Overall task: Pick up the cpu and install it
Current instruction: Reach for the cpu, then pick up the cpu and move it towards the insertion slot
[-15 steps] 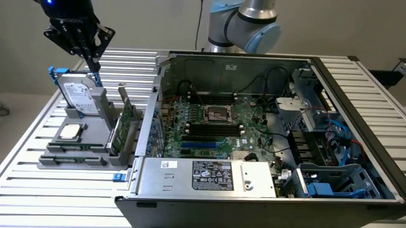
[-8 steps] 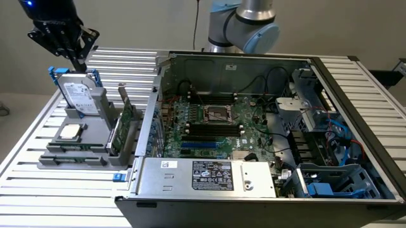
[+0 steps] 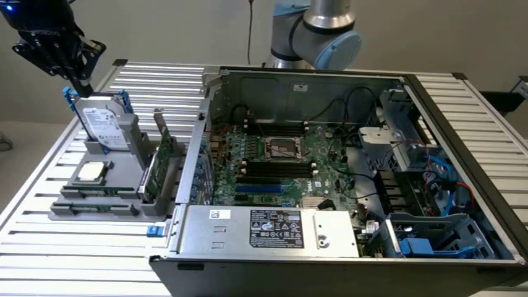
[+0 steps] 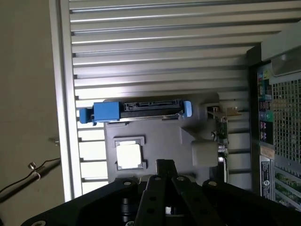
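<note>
Our gripper [image 3: 83, 86] hung with fingers closed and empty above the drive [image 3: 103, 127]; the cpu [image 3: 93, 172] lay flat just beside that drive. We judged a clean pick needed squaring over it and gripping its edges.

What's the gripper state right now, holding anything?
Gripper: closed, holding nothing. The cpu lies in the grey holder, apart from the gripper.

Silver arm [image 3: 323, 15], pale-blue joint cap [image 3: 337, 49]; black claw [image 3: 81, 83], silver screws [image 4: 127, 182].
</note>
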Robot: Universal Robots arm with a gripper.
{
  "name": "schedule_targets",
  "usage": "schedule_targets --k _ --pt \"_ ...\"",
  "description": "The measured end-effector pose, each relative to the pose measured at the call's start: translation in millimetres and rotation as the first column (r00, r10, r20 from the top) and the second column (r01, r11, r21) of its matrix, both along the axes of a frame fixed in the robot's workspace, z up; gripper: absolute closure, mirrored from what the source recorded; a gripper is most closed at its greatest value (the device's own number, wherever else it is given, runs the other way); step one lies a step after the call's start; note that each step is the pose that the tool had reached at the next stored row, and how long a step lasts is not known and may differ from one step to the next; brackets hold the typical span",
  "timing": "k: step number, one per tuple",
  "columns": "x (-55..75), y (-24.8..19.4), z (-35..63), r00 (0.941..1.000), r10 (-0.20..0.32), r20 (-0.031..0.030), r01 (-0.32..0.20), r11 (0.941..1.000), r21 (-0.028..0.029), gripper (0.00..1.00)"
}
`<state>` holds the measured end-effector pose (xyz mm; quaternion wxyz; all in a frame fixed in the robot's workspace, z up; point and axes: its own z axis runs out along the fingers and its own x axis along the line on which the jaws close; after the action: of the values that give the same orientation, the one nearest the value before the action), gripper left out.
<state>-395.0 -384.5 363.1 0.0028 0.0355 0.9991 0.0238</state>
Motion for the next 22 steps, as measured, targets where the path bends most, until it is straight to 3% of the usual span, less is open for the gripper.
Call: schedule_targets --k 8,22 --pt "-35.9 0.1 -4.9 1.0000 0.000 0.0002 0.000 1.0000 0.0005 0.89" --pt "-36.1 0.1 -4.9 1.0000 0.000 0.0002 0.000 1.0000 0.0005 0.89"
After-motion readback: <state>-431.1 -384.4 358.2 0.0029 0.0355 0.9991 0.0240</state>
